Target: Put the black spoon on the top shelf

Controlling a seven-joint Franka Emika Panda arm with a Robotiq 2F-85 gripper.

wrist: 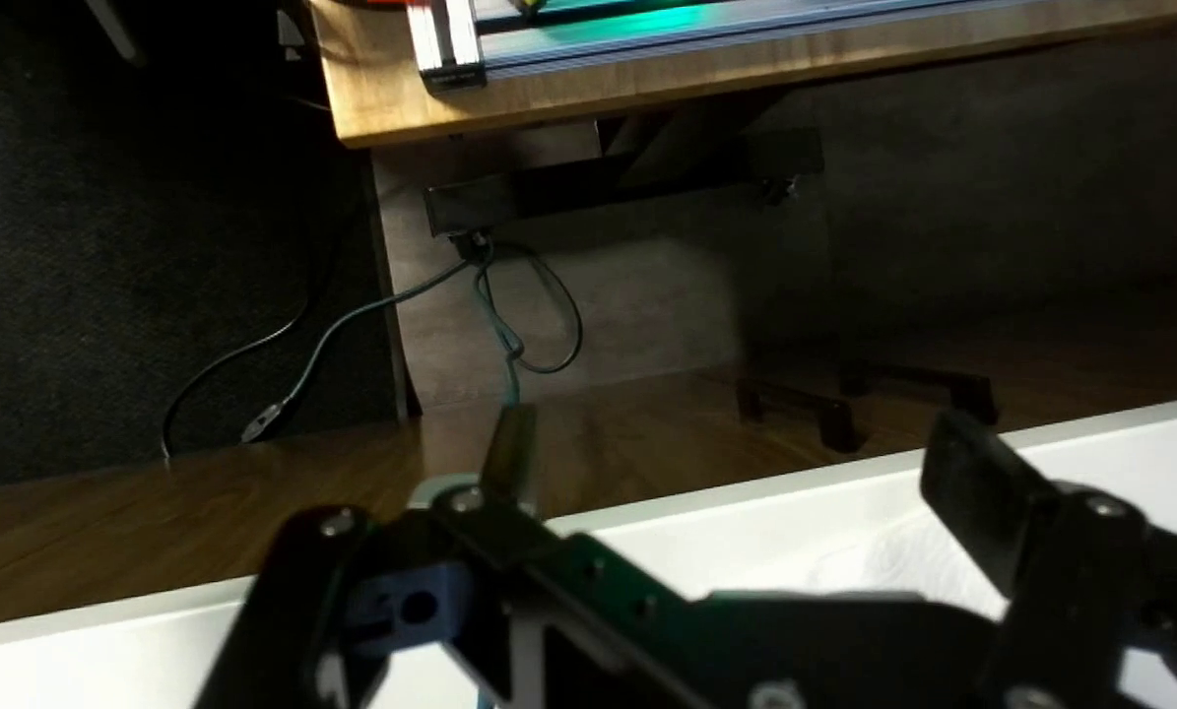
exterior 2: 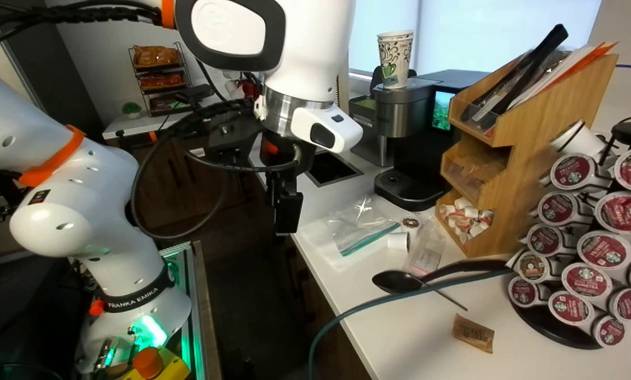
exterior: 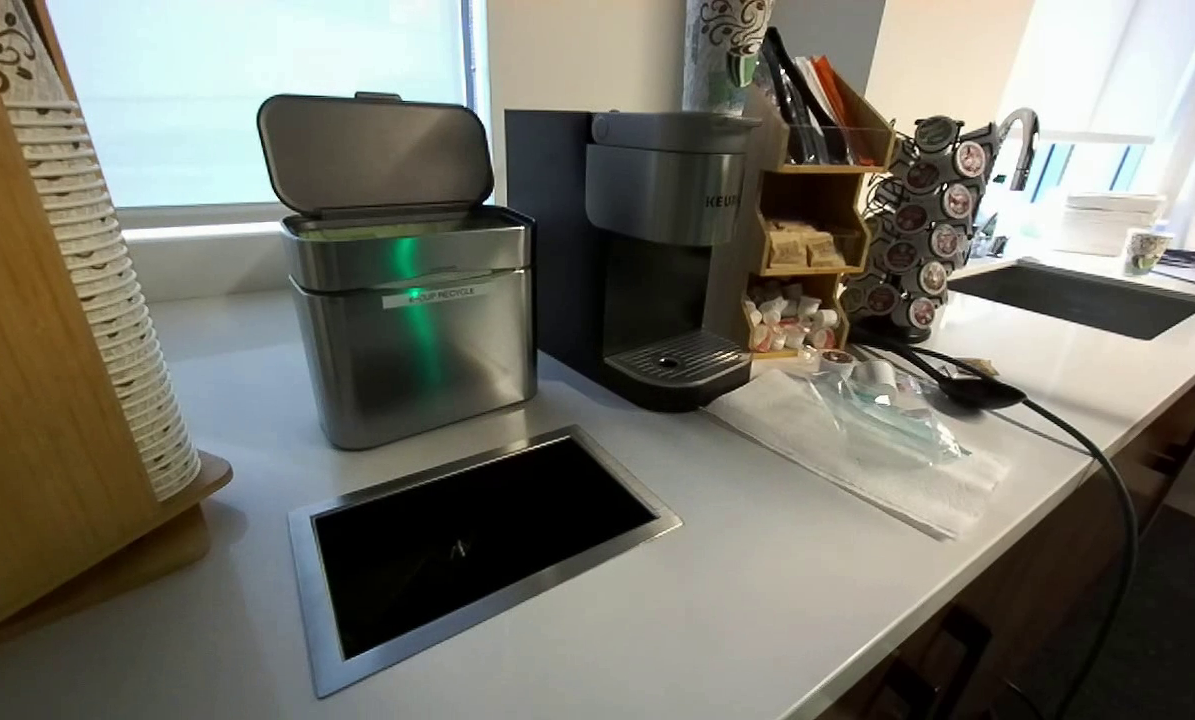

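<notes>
Wrist view: gripper [wrist: 741,483] empty, jaws spread wide. In an exterior view, the spoon [exterior 2: 397,281] lies on the counter [exterior 2: 426,338], well apart from the gripper, to its right and nearer the viewer; the long axis runs left to right, bowl toward the counter's edge, handle toward the carousel [exterior 2: 537,319], so the coming move probably calls for a reach rightward and down, jaws turned across the handle. A cable [exterior 2: 365,307] runs alongside; contact is unclear. Containers: the top shelf [exterior 2: 553,100] bears leaning black, white and orange items [exterior 2: 533,64]; beneath it sit tan packets [exterior: 802,245], then small white tubs [exterior 2: 468,216]; the carousel holds pods [exterior 2: 587,279]; the bin [exterior: 357,360] stands with lid [exterior: 377,155] up, contents hidden
</notes>
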